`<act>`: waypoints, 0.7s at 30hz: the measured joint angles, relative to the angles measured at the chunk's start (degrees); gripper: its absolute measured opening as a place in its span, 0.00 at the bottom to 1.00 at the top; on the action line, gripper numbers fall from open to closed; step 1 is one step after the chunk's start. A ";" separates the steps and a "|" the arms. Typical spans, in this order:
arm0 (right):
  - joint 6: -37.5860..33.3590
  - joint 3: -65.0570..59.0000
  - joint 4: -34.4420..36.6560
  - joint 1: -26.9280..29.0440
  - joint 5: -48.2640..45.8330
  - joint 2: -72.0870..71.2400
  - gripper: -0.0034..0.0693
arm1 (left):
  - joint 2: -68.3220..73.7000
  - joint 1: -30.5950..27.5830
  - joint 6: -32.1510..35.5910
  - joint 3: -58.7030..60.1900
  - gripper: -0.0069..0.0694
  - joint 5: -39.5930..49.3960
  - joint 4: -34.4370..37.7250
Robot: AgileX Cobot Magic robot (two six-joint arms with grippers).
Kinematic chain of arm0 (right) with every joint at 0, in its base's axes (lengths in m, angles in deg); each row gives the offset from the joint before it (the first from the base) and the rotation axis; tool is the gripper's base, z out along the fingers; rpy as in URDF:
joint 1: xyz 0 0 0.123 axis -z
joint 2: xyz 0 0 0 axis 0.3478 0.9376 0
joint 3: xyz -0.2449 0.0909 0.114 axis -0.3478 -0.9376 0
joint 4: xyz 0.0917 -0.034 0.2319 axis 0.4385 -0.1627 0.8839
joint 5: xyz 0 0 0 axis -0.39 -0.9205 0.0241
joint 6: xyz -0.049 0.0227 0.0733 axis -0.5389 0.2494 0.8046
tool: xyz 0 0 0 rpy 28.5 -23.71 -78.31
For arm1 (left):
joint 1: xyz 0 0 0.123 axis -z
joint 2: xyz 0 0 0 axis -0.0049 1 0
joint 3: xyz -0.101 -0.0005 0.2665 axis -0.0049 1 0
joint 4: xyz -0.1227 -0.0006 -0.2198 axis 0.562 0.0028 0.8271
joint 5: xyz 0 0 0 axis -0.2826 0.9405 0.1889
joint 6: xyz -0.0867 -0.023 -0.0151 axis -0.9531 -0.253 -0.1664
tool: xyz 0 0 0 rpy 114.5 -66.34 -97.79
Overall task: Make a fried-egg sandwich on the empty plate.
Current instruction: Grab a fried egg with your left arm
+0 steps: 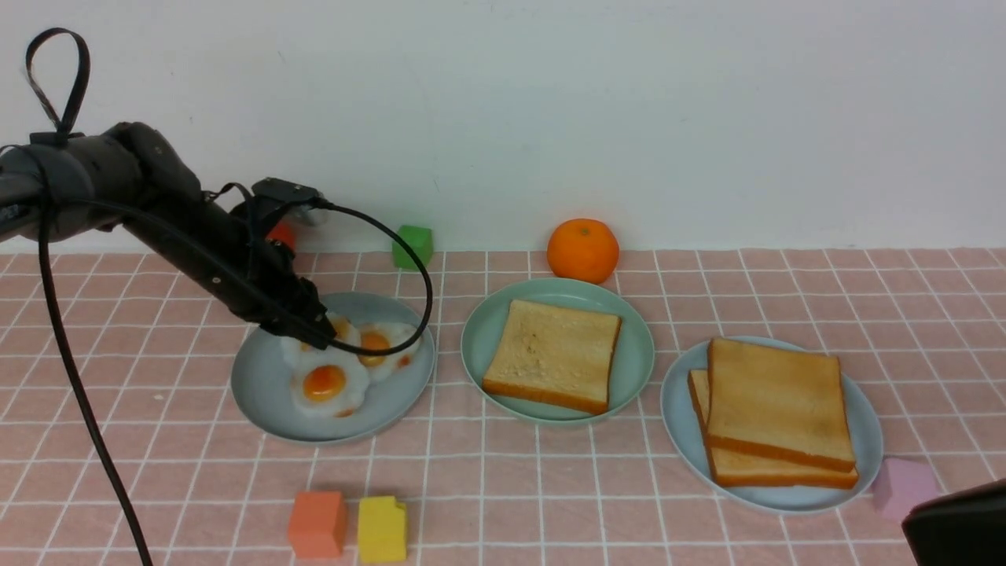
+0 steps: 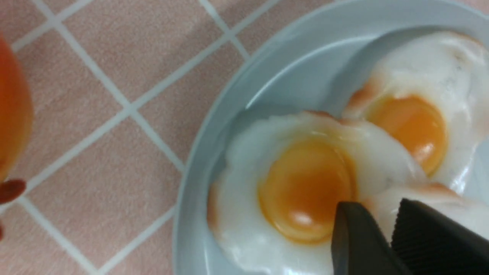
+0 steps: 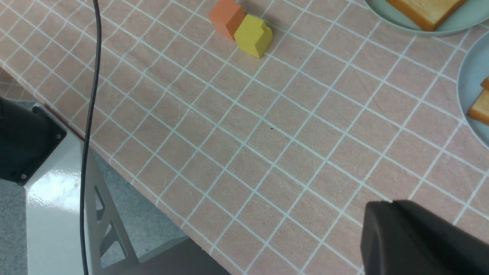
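My left fingers (image 2: 359,244) stood nearly together at a white, orange-yolked fried egg (image 2: 298,191); whether gripping it, I couldn't tell.

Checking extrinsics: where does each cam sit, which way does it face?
Front: between the arms, facing the wall across the table; left arm and a corner of the right arm show.
Left wrist: over the pale plate, looking down at fried eggs; left gripper tips show.
Right wrist: over the table's near edge, looking down; right gripper shows.
Front and right wrist share the yellow block.
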 joint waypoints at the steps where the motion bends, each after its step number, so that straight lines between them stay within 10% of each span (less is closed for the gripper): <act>1: 0.00 0.00 0.00 0.00 0.00 0.00 0.13 | -0.48 0.00 0.00 0.05 0.37 0.06 -0.11; 9: -1.14 0.00 0.00 0.00 0.00 0.00 0.14 | -3.03 0.00 0.00 0.14 0.57 3.45 -0.35; 21: -2.87 0.00 0.00 0.00 0.00 0.00 0.15 | -2.54 -0.06 -3.42 0.97 0.59 3.70 -3.84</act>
